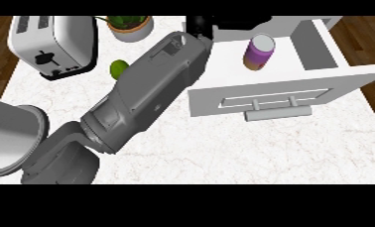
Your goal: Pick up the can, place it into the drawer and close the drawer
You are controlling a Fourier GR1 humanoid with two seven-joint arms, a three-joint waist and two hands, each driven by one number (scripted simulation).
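Chrome toaster (51, 45) at far left, then a potted plant (132, 27). One grey forearm (150, 92) crosses toward the open white drawer (282, 99); its hand (198, 25) is mostly hidden, grip unclear. The purple can (258, 52) stands upright inside the drawer.

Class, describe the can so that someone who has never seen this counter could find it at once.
Find the open white drawer at the counter's right. Inside it, near the middle, stands the can, upright. It alone is purple, with a pale round top; the nearby black hand and grey forearm are dull.
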